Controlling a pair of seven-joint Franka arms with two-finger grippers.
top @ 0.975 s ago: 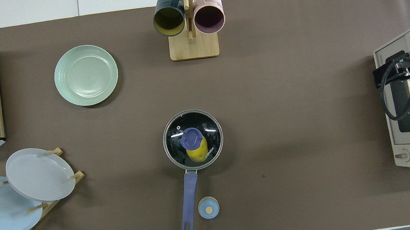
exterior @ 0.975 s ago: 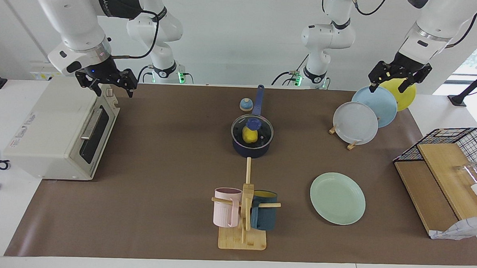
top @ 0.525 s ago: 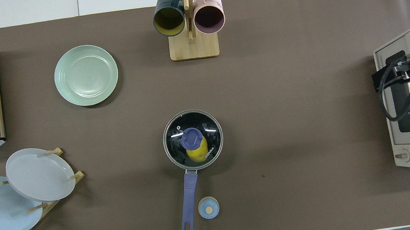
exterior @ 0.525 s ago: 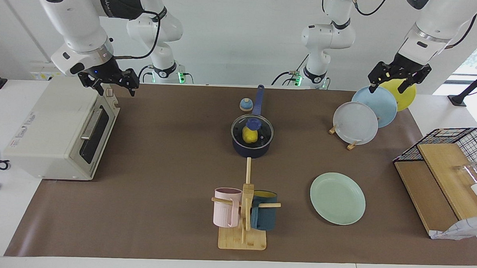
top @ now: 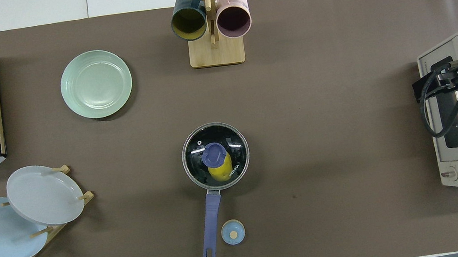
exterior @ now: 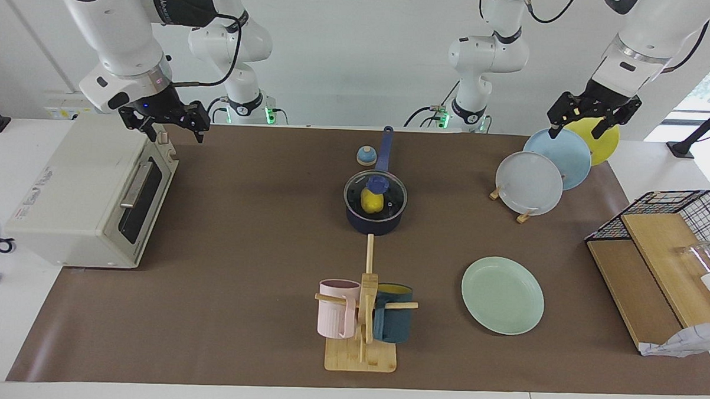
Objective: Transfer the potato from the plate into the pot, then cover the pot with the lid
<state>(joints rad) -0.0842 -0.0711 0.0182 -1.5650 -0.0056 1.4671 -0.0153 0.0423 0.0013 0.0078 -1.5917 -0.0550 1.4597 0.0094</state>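
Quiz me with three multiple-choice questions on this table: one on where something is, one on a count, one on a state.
1. Where is the potato?
A. in the pot, under the glass lid
B. on the mint-green plate
C. in the toaster oven

2. How many mugs hang on the wooden mug stand?
A. one
B. two
C. four

3. What is the left gripper doing?
A. holding the lid
B. holding the potato
C. holding nothing, jaws open over the plate rack

Answers: 1 A, yellow shows through the glass. 2 B, one pink, one dark teal. 3 C, nothing sits between its jaws.
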